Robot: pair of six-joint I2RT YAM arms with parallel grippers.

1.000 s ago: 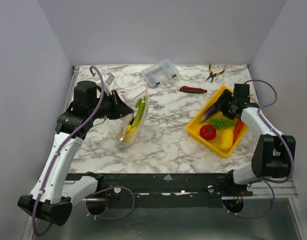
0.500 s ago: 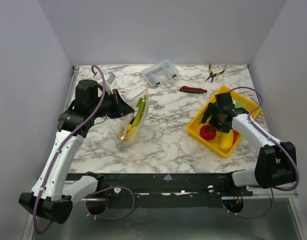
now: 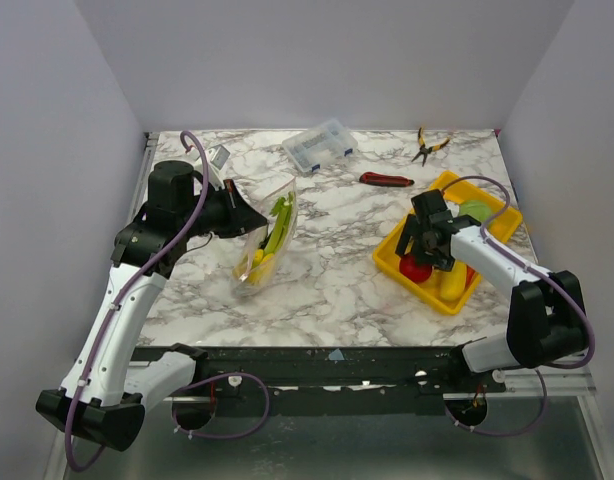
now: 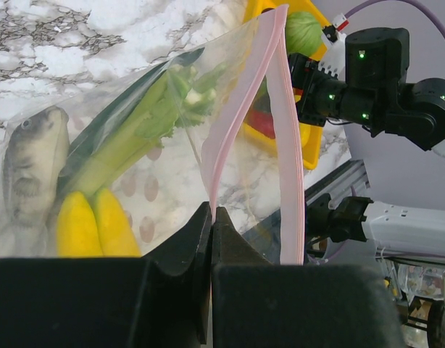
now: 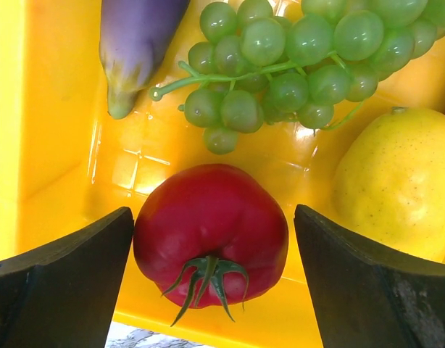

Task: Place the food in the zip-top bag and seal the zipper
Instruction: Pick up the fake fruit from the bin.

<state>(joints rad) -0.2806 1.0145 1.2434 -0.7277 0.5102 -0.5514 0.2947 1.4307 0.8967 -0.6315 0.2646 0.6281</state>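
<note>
My left gripper (image 3: 249,217) is shut on the mouth edge of the zip-top bag (image 3: 267,240) and holds it up and open. Its closed jaws (image 4: 211,214) pinch one side of the pink zipper (image 4: 240,109); the other side hangs free. Inside the bag lie a celery stalk (image 4: 135,138), yellow pieces (image 4: 92,225) and a grey fish (image 4: 30,167). My right gripper (image 5: 211,275) is open and low in the yellow tray (image 5: 48,109). The red tomato (image 5: 211,235) sits between its fingers, not touching either one. From above, the right gripper (image 3: 424,250) hides only part of the tomato (image 3: 414,270).
Green grapes (image 5: 295,58), a purple eggplant (image 5: 135,43) and a yellow lemon (image 5: 400,181) lie in the tray close to the tomato. A green ball (image 3: 474,211) sits at the tray's far end. Behind are a clear compartment box (image 3: 320,146), a red-handled tool (image 3: 386,180) and pliers (image 3: 427,145).
My right gripper moved from the tray's far end toward its near left corner, came down around the tomato and opened wider. The left arm and bag stayed put.
</note>
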